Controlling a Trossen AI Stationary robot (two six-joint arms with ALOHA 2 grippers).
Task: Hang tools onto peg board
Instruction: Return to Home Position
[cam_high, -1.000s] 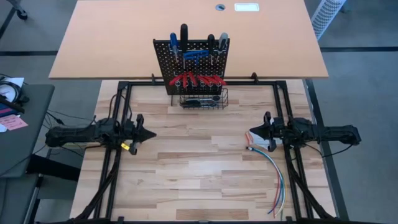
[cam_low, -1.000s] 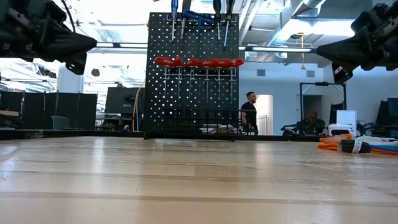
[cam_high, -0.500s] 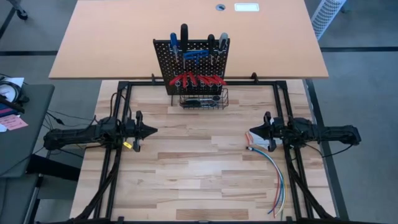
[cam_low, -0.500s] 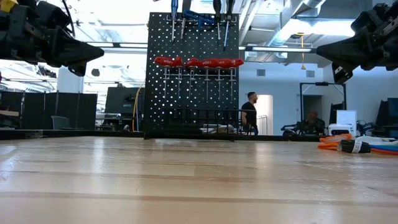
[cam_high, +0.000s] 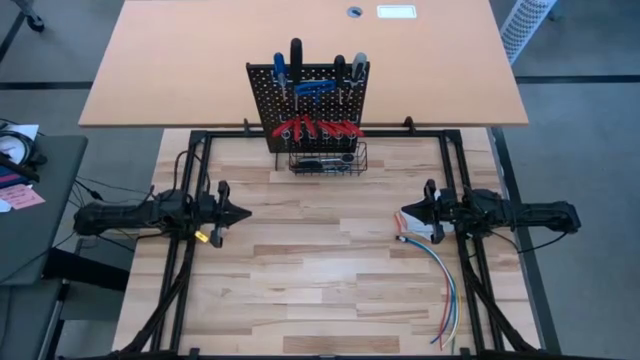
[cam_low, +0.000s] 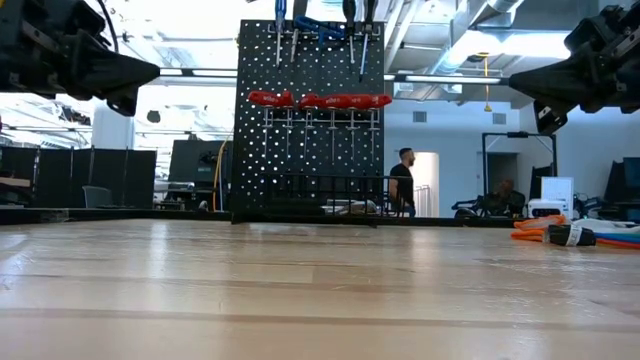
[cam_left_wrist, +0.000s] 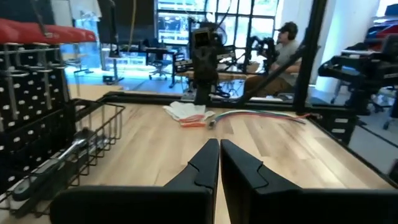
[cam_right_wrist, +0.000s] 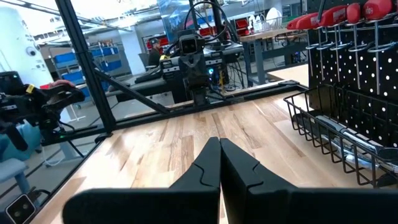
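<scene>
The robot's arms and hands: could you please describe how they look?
The left arm and right arm are dark and slim, with black cables. The left hand and right hand have two black fingers tapering to points. A yellow tag marks the left.

Tools (cam_high: 315, 128) hanging on upright peg board (cam_high: 262, 100)

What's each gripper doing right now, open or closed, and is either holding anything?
Left gripper: closed, holding nothing.
Right gripper: closed, holding nothing.
</scene>
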